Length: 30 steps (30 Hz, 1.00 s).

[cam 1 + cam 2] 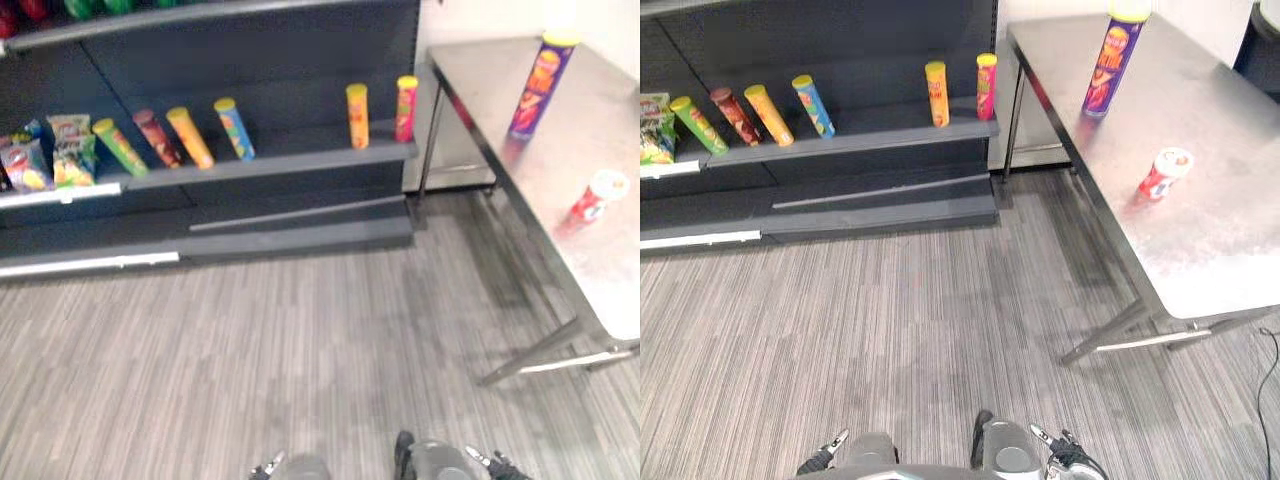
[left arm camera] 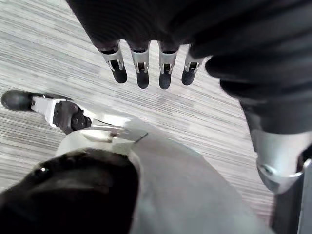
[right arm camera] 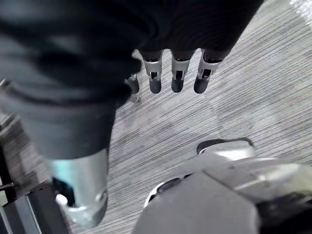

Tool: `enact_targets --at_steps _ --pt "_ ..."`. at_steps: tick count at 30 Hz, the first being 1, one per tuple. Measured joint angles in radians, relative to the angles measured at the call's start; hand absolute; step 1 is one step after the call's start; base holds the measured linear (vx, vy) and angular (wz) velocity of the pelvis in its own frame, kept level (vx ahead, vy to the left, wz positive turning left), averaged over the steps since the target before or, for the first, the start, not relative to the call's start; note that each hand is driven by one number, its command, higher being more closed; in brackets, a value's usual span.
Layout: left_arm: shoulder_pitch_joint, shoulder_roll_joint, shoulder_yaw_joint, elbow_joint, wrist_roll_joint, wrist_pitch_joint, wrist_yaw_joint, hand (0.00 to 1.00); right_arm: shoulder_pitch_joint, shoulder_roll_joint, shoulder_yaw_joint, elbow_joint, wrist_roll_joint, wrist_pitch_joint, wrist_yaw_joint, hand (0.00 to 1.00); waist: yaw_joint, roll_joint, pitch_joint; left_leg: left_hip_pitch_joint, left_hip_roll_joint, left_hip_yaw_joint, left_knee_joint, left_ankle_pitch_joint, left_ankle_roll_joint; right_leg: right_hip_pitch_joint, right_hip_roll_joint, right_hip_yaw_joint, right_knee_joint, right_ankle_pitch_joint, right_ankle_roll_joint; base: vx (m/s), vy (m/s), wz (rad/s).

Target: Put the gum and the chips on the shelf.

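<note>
Two wrist views: left robot hand [image 2: 141, 62], right robot hand [image 3: 178, 73] straight-fingered, empty; eye views: chips [image 1: 540, 85], gum [image 1: 597, 195] on table [image 1: 605, 275].

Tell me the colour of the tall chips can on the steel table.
The tall chips can is purple, yellow-lidded; best in right eye view.

Shelf board [image 1: 880, 124]: open stretch between blue tube [image 1: 813, 105] and orange tube [image 1: 937, 94]; left of it the tubes lean close together.
Upper shelf [image 1: 200, 14]: roofs the row.
Table [image 1: 1230, 230]: free all round chips can [image 1: 1108, 62] and gum tub [image 1: 1165, 173], which are well apart.
Table leg [image 1: 1012, 110]: just beside the shelf's right end.
Floor [image 1: 890, 330]: open between shelf and table.
</note>
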Motion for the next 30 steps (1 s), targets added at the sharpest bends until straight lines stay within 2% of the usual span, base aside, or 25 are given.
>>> enact_targets --at_steps 2,3,4,5,6,7,8,9,10,12,13,14,15,16,17,18,19,20,21,22,23,25,27,29,30 --pt "0.001 -0.003 -0.004 -0.021 0.0 -0.007 0.04 0.0 -0.006 0.002 0.0 -0.001 0.005 0.002 -0.013 0.0 0.018 -0.007 0.002 -0.071 -0.019 0.049 -0.128 -0.037 0.015 0.041 -0.012 0.03 -0.016 -0.018 0.016 0.32 0.075 -0.47" --pt "0.006 -0.002 -0.013 -0.031 0.016 -0.011 0.078 0.0 -0.006 0.006 0.001 -0.001 0.015 0.002 -0.019 0.0 0.025 -0.015 -0.001 -0.095 -0.05 0.048 -0.306 -0.042 0.017 0.054 -0.029 0.051 -0.016 -0.033 0.031 0.33 0.164 -0.56" --pt "0.012 -0.001 -0.025 -0.042 0.047 -0.023 0.114 0.0 -0.007 0.009 0.007 -0.001 0.035 -0.001 -0.025 0.0 0.024 -0.021 -0.001 -0.096 -0.08 0.032 -0.52 -0.023 0.019 0.07 -0.048 0.072 -0.018 -0.048 0.047 0.35 0.192 -0.5" --pt "0.012 0.0 -0.033 -0.042 0.064 -0.025 0.127 0.0 -0.006 0.008 0.016 -0.001 0.038 -0.003 -0.032 0.0 0.024 -0.021 -0.001 -0.095 -0.095 0.01 -0.624 0.0 0.013 0.081 -0.054 0.082 -0.023 -0.054 0.053 0.37 0.243 -0.45" --pt "0.014 0.001 -0.051 -0.045 0.099 -0.028 0.153 0.0 -0.006 0.004 0.028 -0.002 0.038 -0.011 -0.043 0.0 0.023 -0.017 -0.003 -0.09 -0.105 -0.039 -0.804 0.057 -0.002 0.104 -0.06 0.102 -0.04 -0.066 0.072 0.4 0.302 -0.47" --pt "0.014 0.003 -0.067 -0.047 0.12 -0.028 0.162 0.0 -0.006 -0.003 0.05 -0.001 0.038 -0.014 -0.048 0.0 0.023 -0.012 -0.006 -0.091 -0.093 -0.064 -0.902 0.084 -0.01 0.128 -0.061 0.119 -0.057 -0.08 0.094 0.41 0.335 -0.49" --pt "0.014 0.005 -0.077 -0.048 0.124 -0.029 0.165 0.0 -0.006 -0.007 0.065 -0.001 0.038 -0.014 -0.05 0.0 0.023 -0.012 -0.006 -0.098 -0.089 -0.063 -0.904 0.105 -0.016 0.141 -0.061 0.13 -0.062 -0.089 0.108 0.47 0.397 -0.54" --pt "0.022 0.015 -0.086 -0.045 0.151 -0.029 0.165 0.0 -0.005 -0.003 0.079 0.0 0.038 -0.014 -0.05 0.0 0.033 -0.026 -0.022 -0.095 -0.102 -0.045 -0.863 0.191 -0.009 0.169 -0.09 0.156 -0.079 -0.106 0.125 0.51 0.398 -0.66" --pt "0.032 0.039 -0.091 -0.045 0.158 -0.031 0.169 0.0 0.004 0.021 0.082 0.003 0.039 -0.014 -0.049 0.0 0.042 -0.076 -0.058 -0.095 -0.139 -0.009 -0.847 0.21 0.017 0.176 -0.132 0.182 -0.097 -0.102 0.128 0.63 0.404 -0.69" --pt "0.031 0.065 -0.102 -0.038 0.191 -0.033 0.173 0.0 0.002 0.049 0.083 0.001 0.039 -0.022 -0.048 0.0 0.044 -0.117 -0.086 -0.088 -0.181 0.007 -0.842 0.203 0.033 0.167 -0.177 0.2 -0.08 -0.058 0.132 0.54 0.293 -0.36" --pt "0.03 0.075 -0.132 -0.036 0.198 -0.033 0.173 0.0 0.0 0.052 0.08 0.001 0.039 -0.033 -0.048 0.0 0.046 -0.119 -0.09 -0.055 -0.202 0.028 -0.846 0.18 0.071 0.141 -0.196 0.228 -0.003 -0.004 0.132 0.35 0.218 -0.16" --pt "0.03 0.075 -0.137 -0.034 0.198 -0.033 0.172 0.0 -0.001 0.052 0.075 0.0 0.039 -0.033 -0.047 0.0 0.046 -0.116 -0.091 -0.037 -0.207 0.041 -0.847 0.167 0.089 0.121 -0.2 0.247 0.045 0.015 0.132 0.43 0.289 -0.28" --pt "0.03 0.072 -0.143 -0.026 0.198 -0.033 0.172 0.0 -0.004 0.053 0.067 -0.003 0.04 -0.034 -0.047 0.0 0.05 -0.113 -0.092 -0.008 -0.216 0.058 -0.852 0.147 0.106 0.074 -0.207 0.281 0.15 0.048 0.132 0.33 0.221 -0.36" --pt "0.03 0.074 -0.159 -0.007 0.198 -0.032 0.172 0.0 -0.013 0.058 0.065 -0.008 0.051 -0.035 -0.045 0.0 0.049 -0.102 -0.088 0.038 -0.226 0.086 -0.863 0.136 0.13 0.004 -0.213 0.318 0.315 0.116 0.132 0.47 0.293 -0.43" --pt "0.03 0.075 -0.169 -0.001 0.197 -0.03 0.171 0.0 -0.021 0.062 0.067 -0.022 0.074 -0.037 -0.043 0.0 0.045 -0.096 -0.085 0.078 -0.231 0.106 -0.863 0.118 0.158 -0.058 -0.211 0.325 0.474 0.145 0.146 0.36 0.199 -0.33" --pt "0.029 0.075 -0.17 -0.001 0.196 -0.028 0.171 0.0 -0.025 0.065 0.07 -0.023 0.08 -0.037 -0.041 0.0 0.044 -0.096 -0.085 0.098 -0.234 0.111 -0.865 0.11 0.17 -0.083 -0.211 0.316 0.537 0.144 0.147 0.32 0.143 -0.22" --pt "0.028 0.077 -0.188 -0.002 0.195 -0.027 0.171 0.0 -0.034 0.072 0.083 -0.03 0.081 -0.039 -0.04 0.0 0.043 -0.087 -0.079 0.153 -0.236 0.121 -0.89 0.104 0.176 -0.116 -0.213 0.248 0.629 0.137 0.146 0.29 0.104 -0.2" --pt "0.028 0.076 -0.203 -0.004 0.195 -0.028 0.171 0.0 -0.037 0.066 0.106 -0.047 0.081 -0.04 -0.039 0.0 0.043 -0.077 -0.073 0.214 -0.235 0.131 -0.934 0.103 0.176 -0.13 -0.222 0.152 0.663 0.12 0.121 0.33 0.096 -0.22" --pt "0.028 0.075 -0.207 -0.005 0.195 -0.028 0.171 0.0 -0.042 0.064 0.11 -0.052 0.082 -0.042 -0.039 0.0 0.043 -0.073 -0.071 0.242 -0.234 0.138 -0.954 0.104 0.175 -0.134 -0.232 0.102 0.665 0.111 0.107 0.29 0.061 -0.33" --pt "0.029 0.073 -0.206 -0.003 0.195 -0.027 0.171 0.0 -0.053 0.065 0.111 -0.064 0.083 -0.042 -0.039 0.0 0.043 -0.07 -0.07 0.281 -0.232 0.163 -0.984 0.104 0.175 -0.134 -0.257 0.0 0.638 0.093 0.102 0.18 0.027 -0.33" --pt "0.029 0.072 -0.204 -0.002 0.195 -0.027 0.171 0.0 -0.055 0.066 0.112 -0.07 0.084 -0.042 -0.039 0.0 0.043 -0.069 -0.07 0.294 -0.23 0.173 -0.994 0.104 0.175 -0.134 -0.269 -0.051 0.607 0.087 0.097 0.14 -0.009 -0.49" --pt "0.03 0.064 -0.177 0.001 0.19 -0.027 0.167 0.0 -0.062 0.069 0.14 -0.086 0.088 -0.043 -0.035 0.0 0.042 -0.067 -0.071 0.318 -0.213 0.227 -1.006 0.09 0.148 -0.117 -0.288 -0.26 0.376 0.102 0.096 0.15 -0.077 -0.71" --pt "0.028 0.048 -0.154 0.011 0.188 -0.022 0.151 0.0 -0.076 0.069 0.143 -0.086 0.089 -0.042 -0.033 0.0 0.043 -0.041 -0.075 0.327 -0.179 0.281 -1.033 0.093 0.118 -0.081 -0.246 -0.382 0.262 0.098 0.091 0.14 -0.124 -1.1" --pt "0.009 0.038 -0.155 0.036 0.191 -0.021 0.142 0.0 -0.092 0.061 0.15 -0.088 0.088 -0.04 -0.026 0.0 0.041 -0.021 -0.062 0.328 -0.166 0.341 -1.05 0.098 0.106 -0.079 -0.237 -0.496 0.211 0.099 0.09 0.04 -0.095 -1.03" --pt "0.002 0.033 -0.154 0.043 0.193 -0.02 0.139 0.0 -0.094 0.055 0.15 -0.088 0.088 -0.04 -0.018 0.0 0.037 -0.016 -0.058 0.333 -0.163 0.373 -1.058 0.098 0.102 -0.078 -0.24 -0.569 0.198 0.101 0.069 0.0 -0.093 -0.77"
